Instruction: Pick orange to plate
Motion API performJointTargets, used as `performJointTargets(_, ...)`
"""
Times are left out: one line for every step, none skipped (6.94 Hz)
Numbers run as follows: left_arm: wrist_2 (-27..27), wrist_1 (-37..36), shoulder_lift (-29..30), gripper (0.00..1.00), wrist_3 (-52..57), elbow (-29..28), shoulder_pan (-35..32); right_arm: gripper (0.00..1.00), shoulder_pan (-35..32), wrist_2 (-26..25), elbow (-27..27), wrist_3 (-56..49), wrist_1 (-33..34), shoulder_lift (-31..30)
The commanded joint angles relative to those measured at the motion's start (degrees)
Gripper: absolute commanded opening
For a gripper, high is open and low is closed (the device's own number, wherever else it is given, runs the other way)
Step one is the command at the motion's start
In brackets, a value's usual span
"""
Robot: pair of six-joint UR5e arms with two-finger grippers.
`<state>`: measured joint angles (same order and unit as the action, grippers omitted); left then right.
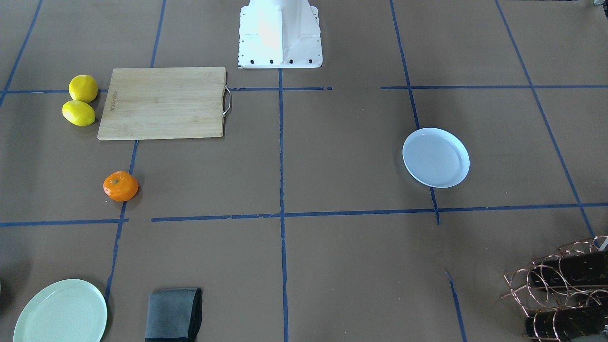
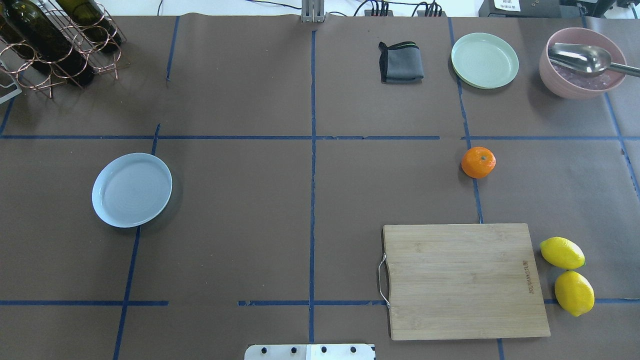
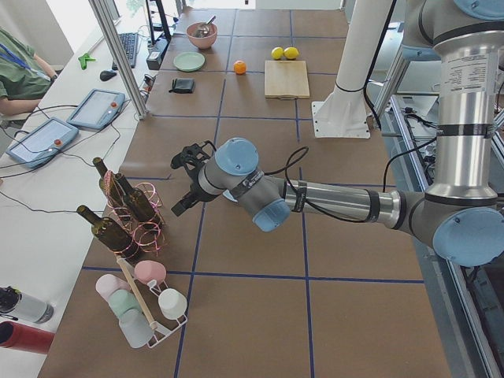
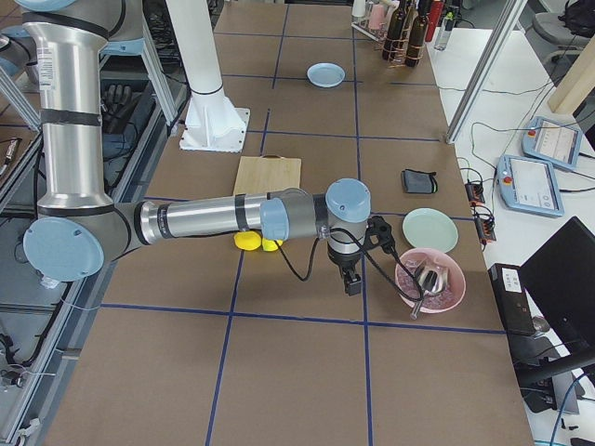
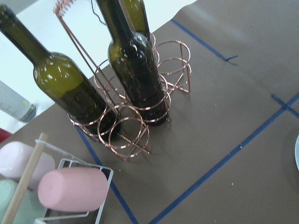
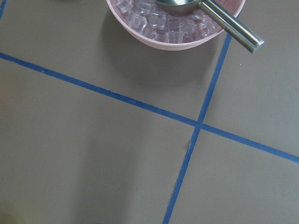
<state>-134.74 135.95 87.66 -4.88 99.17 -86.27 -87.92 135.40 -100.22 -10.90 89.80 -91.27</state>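
The orange (image 1: 120, 186) (image 2: 478, 162) (image 3: 239, 68) rests alone on the brown table, on the robot's right half, beyond the cutting board. The white, bluish plate (image 1: 436, 157) (image 2: 132, 190) (image 4: 326, 74) lies empty on the left half, far from the orange. Neither gripper shows in the overhead or front views. My left gripper (image 3: 183, 201) hovers near the wine rack, at the table's left end. My right gripper (image 4: 353, 283) hangs beside the pink bowl, at the right end. Both appear in side views only, so I cannot tell whether they are open or shut.
A wooden cutting board (image 2: 465, 280) lies near the base, with two lemons (image 2: 562, 252) to its right. A pale green plate (image 2: 484, 60), a grey cloth (image 2: 400, 62) and a pink bowl (image 2: 582, 70) with a spoon line the far edge. A wine rack (image 2: 55, 45) stands far left.
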Motion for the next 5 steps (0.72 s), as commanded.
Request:
performJointTargets(0.4,5.4,0.2,1.00,-12.5,-0.5,11.2,1.00,0.0,1.4,-0.2,0.5,-0.2,-0.2)
performJointTargets(7.2,5.5,0.1,1.00,-19.4,-0.3,16.6,1.00,-0.1,1.4,-0.4,0.8,-0.3,-0.6)
performJointTargets(15.9,5.6,0.1,1.00,-26.1,-0.4,22.6,1.00,-0.1,1.4,-0.3,0.8,-0.4,-0.9)
performJointTargets(20.8,5.6,0.1,1.00,-34.4,-0.9,28.1,1.00,0.0,1.4,-0.2,0.8,-0.4,-1.0)
performJointTargets(25.6,7.3,-0.1,1.00,-39.5,-2.0,32.1,1.00,0.0,1.4,-0.1,0.8,-0.4,-1.3)
